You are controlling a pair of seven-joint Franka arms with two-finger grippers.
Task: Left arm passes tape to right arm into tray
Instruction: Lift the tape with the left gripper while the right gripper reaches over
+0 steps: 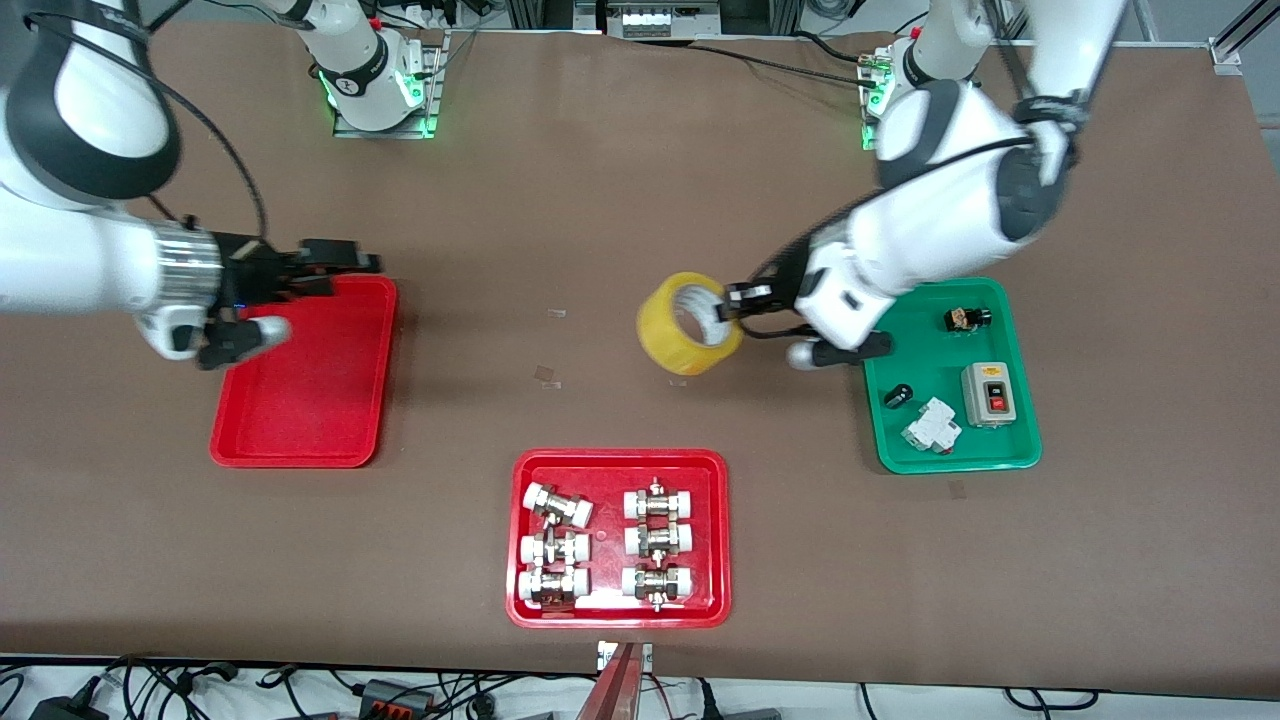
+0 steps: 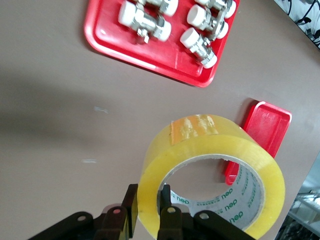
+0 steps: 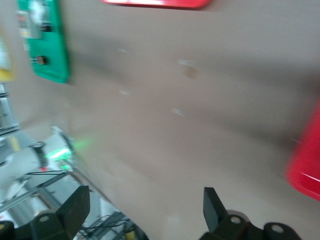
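My left gripper [image 1: 738, 303] is shut on the yellow tape roll [image 1: 688, 324] and holds it above the bare table middle, between the two outer trays. In the left wrist view one finger sits outside the tape's [image 2: 210, 150] wall and one inside the white core, at the gripper [image 2: 148, 212]. My right gripper [image 1: 345, 268] is open and empty, over the rim of the plain red tray [image 1: 300, 400] at the edge toward the arm bases. In the right wrist view its fingers [image 3: 77, 202] stand wide apart around the gripper's middle [image 3: 145, 205]. The plain red tray holds nothing.
A wider red tray [image 1: 520, 540] with several white-capped metal fittings lies nearest the front camera. A green tray [image 1: 1010, 450] with a switch box and small parts lies at the left arm's end. The wider red tray [image 2: 107, 47] and the plain tray [image 2: 265, 130] show in the left wrist view.
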